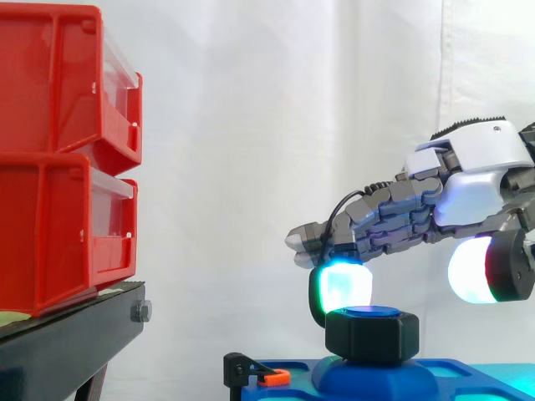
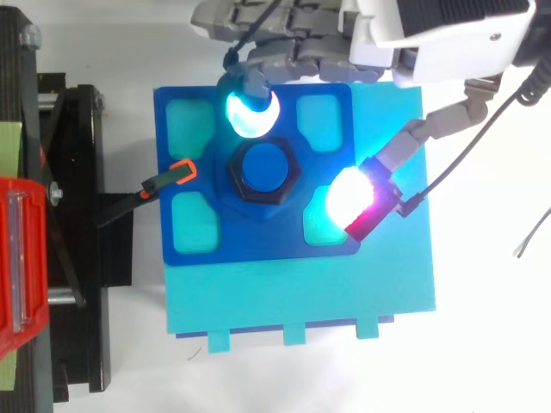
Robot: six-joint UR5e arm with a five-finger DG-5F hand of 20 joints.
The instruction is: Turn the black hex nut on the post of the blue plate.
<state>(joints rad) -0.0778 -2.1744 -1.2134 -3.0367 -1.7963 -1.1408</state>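
White curtain (image 1: 251, 125) backs the black hex nut (image 1: 372, 336), on the post (image 2: 263, 168) mid blue plate (image 2: 258, 245); the hand (image 1: 476, 180) is spread, a cyan fingertip (image 2: 252, 112) at its far edge, thumb (image 2: 349, 196) apart rightward, so close both onto opposite flats before twisting.

no readable text, labels, numbers or signs on anything here.

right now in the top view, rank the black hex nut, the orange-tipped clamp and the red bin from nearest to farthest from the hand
1. Black hex nut, at the blue plate's centre, right by a cyan fingertip of the hand.
2. Orange-tipped clamp, at the plate's left edge.
3. Red bin, far left on the black stand.
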